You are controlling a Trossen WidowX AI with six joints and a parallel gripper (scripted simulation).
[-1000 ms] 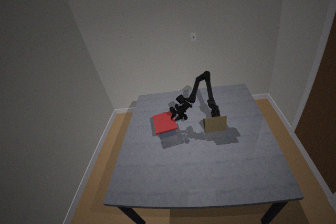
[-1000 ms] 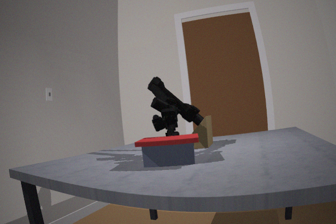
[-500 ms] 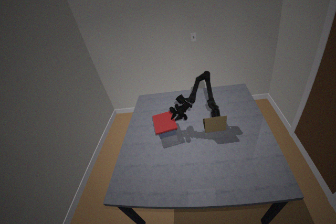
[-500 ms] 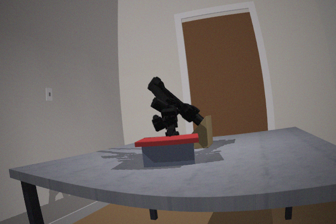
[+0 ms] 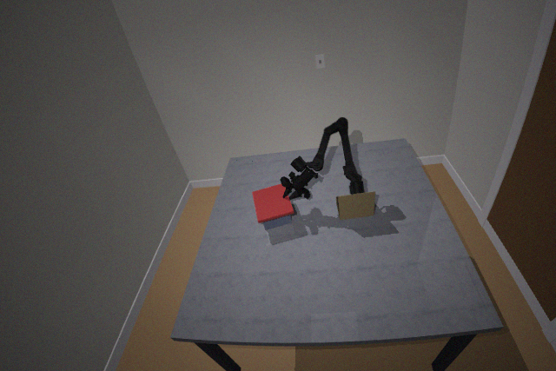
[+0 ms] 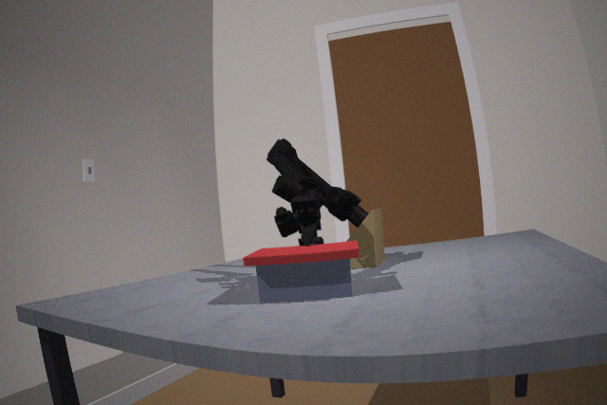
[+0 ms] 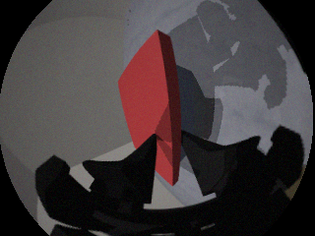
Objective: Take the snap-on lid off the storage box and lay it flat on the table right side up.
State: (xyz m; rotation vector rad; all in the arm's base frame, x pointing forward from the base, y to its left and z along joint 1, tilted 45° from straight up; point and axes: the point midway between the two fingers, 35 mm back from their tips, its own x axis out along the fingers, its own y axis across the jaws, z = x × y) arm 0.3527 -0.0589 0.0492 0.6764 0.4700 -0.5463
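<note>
The red lid sits on top of the blue-grey storage box and overhangs its walls. The box stands on the table. My gripper is shut on the lid's edge, at the side toward the arm's base. One finger is over the lid's top face and the other is at its underside. I see no clear gap between lid and box in the exterior view. The far finger's contact is partly hidden.
A tan upright block stands on the table beside the arm's base, to the right of the box in the top view. My arm arches up between the base and the lid. Dark shadows lie around the box and block.
</note>
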